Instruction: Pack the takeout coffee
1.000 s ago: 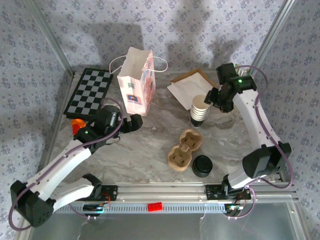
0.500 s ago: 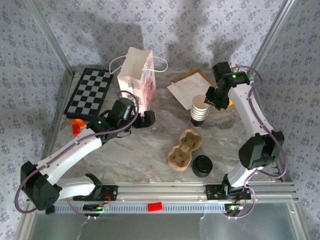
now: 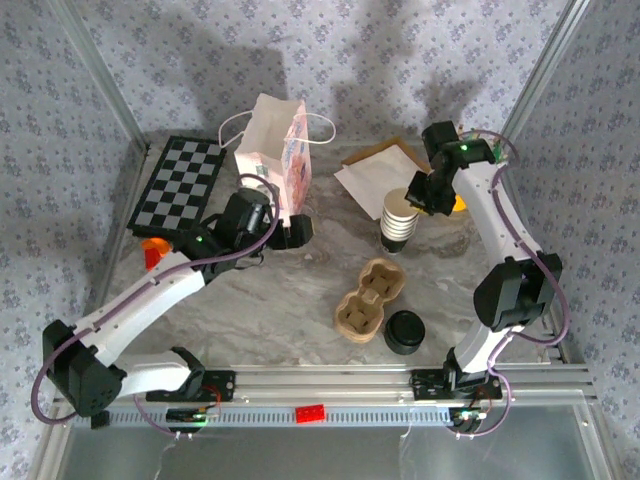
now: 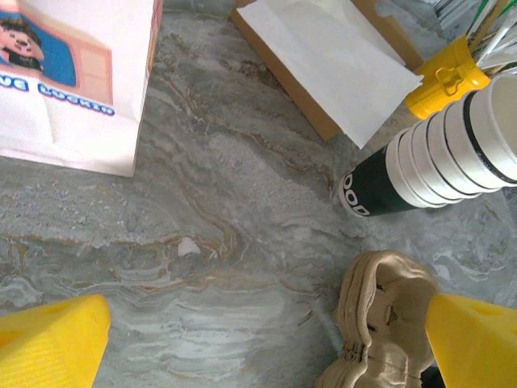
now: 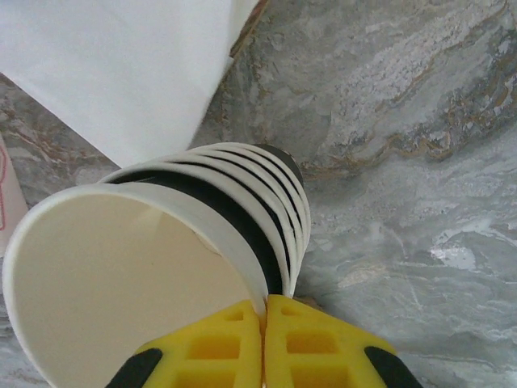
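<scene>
Right gripper [image 5: 263, 327] pinching the rim of the stack of cups [image 5: 137, 283] near the table's [image 3: 300, 290] far right corner, left gripper [image 4: 262, 327] hovering wide open beside the paper bag [image 3: 275, 165].

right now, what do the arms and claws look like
Left arm and right arm: white links, black joints, thin purple cables looping alongside, a small green light near each wrist. Left claw and right claw have bright yellow fingers; the right's show square recesses.
</scene>
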### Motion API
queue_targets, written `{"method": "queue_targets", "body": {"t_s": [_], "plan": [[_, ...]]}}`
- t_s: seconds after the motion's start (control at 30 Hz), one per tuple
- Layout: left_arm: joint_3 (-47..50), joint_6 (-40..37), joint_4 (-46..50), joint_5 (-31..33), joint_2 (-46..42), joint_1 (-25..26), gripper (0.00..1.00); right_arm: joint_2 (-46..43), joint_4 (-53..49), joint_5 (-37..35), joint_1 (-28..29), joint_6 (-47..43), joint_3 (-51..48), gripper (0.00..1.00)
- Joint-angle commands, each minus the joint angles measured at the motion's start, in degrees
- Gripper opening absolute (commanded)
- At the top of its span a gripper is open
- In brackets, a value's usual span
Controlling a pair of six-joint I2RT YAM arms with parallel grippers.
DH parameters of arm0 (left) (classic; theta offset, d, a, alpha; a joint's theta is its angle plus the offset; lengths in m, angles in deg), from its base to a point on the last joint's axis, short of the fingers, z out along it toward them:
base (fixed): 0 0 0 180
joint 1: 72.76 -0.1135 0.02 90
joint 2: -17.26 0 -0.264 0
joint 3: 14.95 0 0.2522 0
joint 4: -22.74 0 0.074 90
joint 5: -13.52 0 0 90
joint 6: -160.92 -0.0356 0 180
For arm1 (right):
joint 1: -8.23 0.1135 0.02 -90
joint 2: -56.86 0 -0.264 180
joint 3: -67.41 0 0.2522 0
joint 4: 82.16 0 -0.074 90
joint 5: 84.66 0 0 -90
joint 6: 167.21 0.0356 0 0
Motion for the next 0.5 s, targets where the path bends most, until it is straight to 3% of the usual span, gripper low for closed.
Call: {"method": "queue_targets", "body": {"t_s": [0.0, 0.47], "plan": [[-2.6, -1.8, 0.9, 0.3, 0.6, 0.3, 1.00, -0.1, -2.0, 1.1, -0.9, -0.1, 2.9, 0.05], [-6.9, -4.3, 7.0, 0.0, 0.3, 0.3, 1.00, -3.4, -7.2, 3.1, -3.6, 0.0, 12.3, 0.02]]}}
